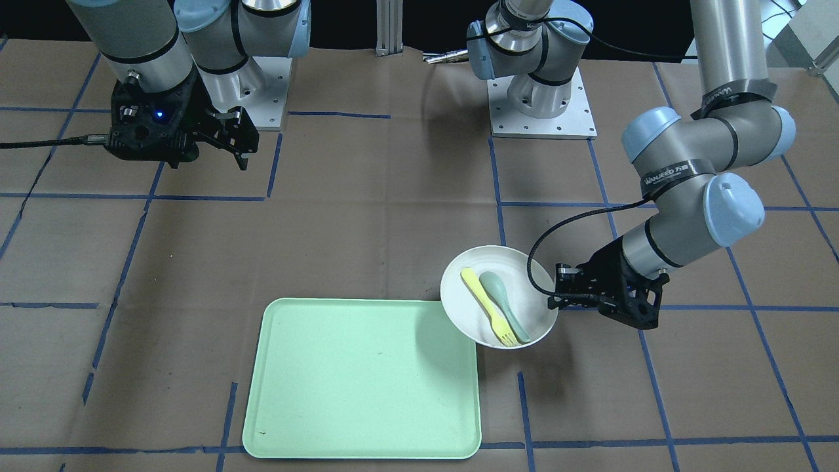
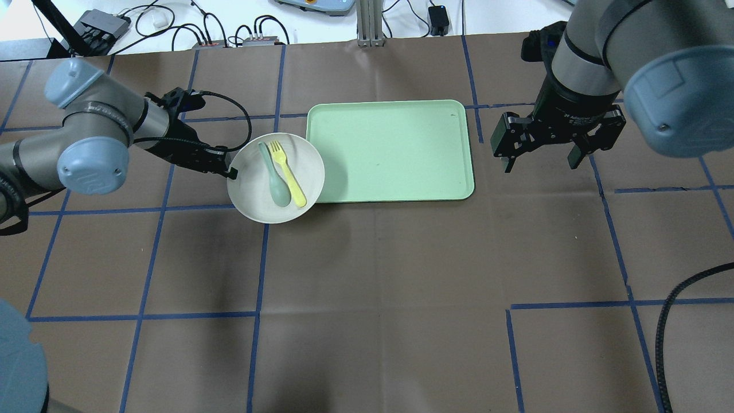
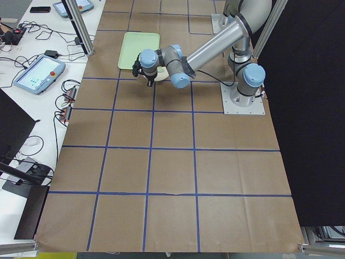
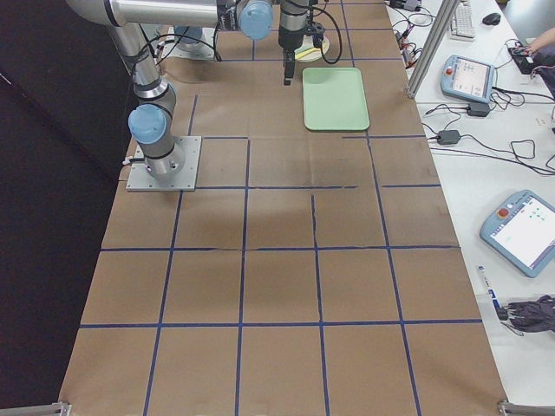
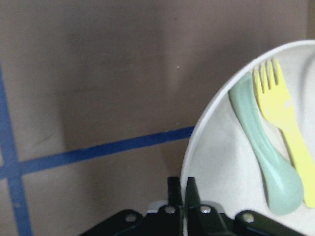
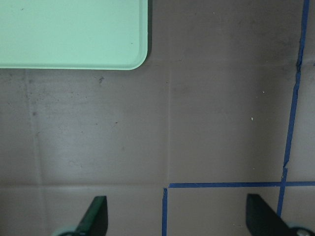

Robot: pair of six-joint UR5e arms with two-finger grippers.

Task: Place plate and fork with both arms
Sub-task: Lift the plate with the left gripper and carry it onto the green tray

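Jaws of the left arm (image 2: 97, 123) were clamped on the nine-o'clock rim of the plate (image 2: 250, 192) in the overhead view, probably to carry it level, fork (image 2: 288, 172) and spoon (image 2: 274, 180) lying inside, onto the tray (image 2: 390, 149) at its three o'clock. That arm stretched low, forearm nearly flat. Jaws of the right arm (image 2: 585, 74) hung apart, pointing down over the desk (image 2: 367, 287) at the tray's three o'clock.

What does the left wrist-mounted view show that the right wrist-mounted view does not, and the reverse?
Only the left wrist view: the plate with the fork and the spoon lying in it, and the left gripper shut on the plate's rim. Only the right wrist view: a corner of the tray and the right gripper, open. Both: the brown table with blue tape lines.
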